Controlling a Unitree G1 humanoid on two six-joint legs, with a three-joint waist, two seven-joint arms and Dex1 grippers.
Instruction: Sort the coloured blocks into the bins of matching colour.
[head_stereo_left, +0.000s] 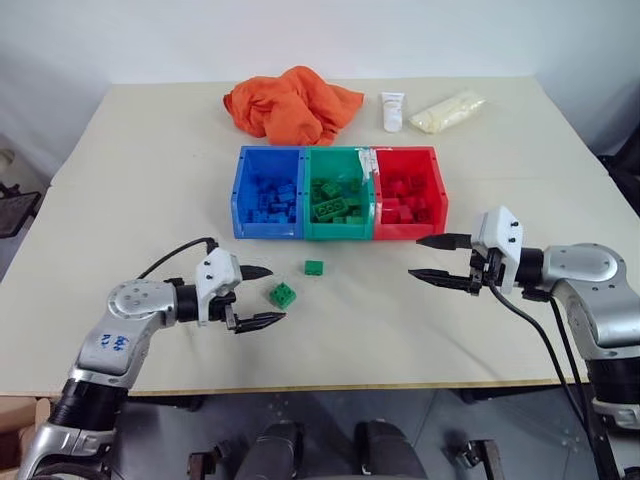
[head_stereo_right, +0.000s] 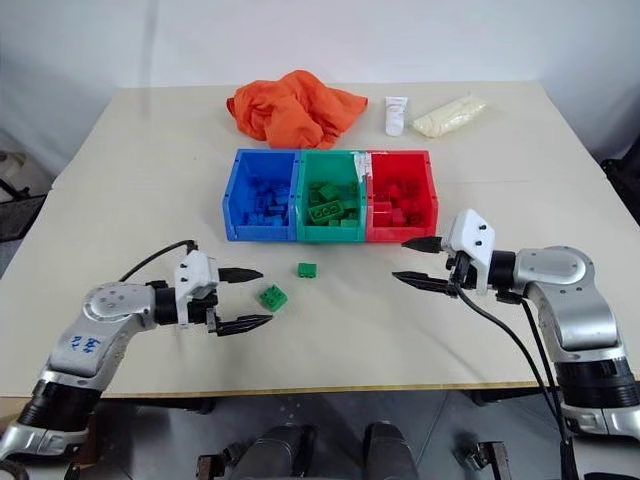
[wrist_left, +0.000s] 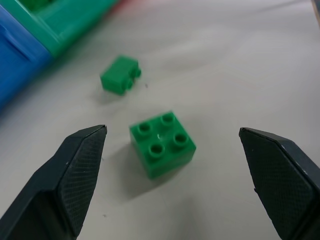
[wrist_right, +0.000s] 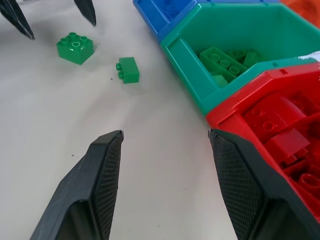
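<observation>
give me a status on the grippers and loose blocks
Left gripper jaws open, lined up on square green studded plastic brick. Right gripper open, empty. Second small green brick loose. Nothing blocking.

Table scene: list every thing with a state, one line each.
left gripper: open, empty, fingers either side of the nearer green block
right gripper: open, empty, in front of the red bin
nearer green block: loose on table, studs up
farther green block: loose on table, on its side
blue bin: holds blue blocks
green bin: holds green blocks
red bin: holds red blocks
orange cloth: crumpled
white tube: lying flat
</observation>
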